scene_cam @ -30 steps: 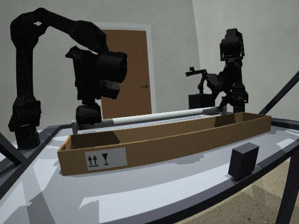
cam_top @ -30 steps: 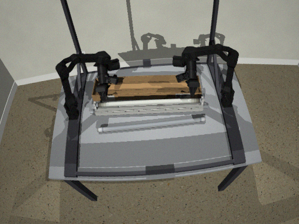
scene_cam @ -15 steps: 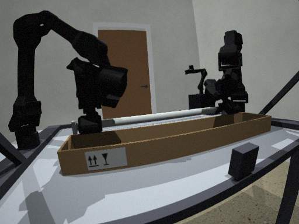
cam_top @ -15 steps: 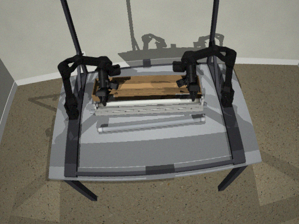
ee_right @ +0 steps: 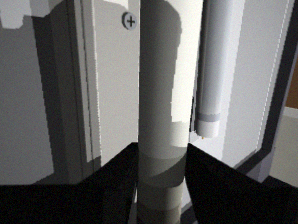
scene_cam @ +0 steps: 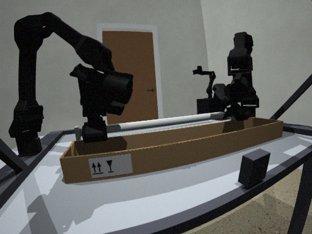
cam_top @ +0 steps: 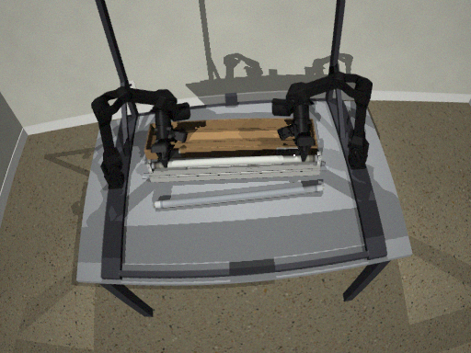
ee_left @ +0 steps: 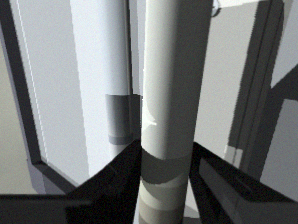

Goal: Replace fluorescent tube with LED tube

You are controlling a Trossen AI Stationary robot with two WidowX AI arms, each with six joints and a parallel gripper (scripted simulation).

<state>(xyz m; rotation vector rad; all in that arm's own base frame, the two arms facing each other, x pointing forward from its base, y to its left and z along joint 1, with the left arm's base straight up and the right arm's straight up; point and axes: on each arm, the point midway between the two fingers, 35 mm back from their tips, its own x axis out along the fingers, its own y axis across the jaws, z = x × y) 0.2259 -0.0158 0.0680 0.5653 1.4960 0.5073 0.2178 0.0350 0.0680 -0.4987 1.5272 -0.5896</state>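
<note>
The left gripper (cam_top: 304, 158) (ee_left: 164, 147) and right gripper (cam_top: 165, 163) (ee_right: 160, 150) are part-closed, fingers gripping the old tube (cam_top: 230, 160) (scene_cam: 164, 122) (ee_left: 172, 75) (ee_right: 161, 90) near opposite ends. It spans between them, alongside the carton (cam_top: 230, 123) (scene_cam: 195, 149). The LED tube (cam_top: 239, 196) (ee_left: 117, 60) (ee_right: 215, 65) lies apart from both grippers.
</note>
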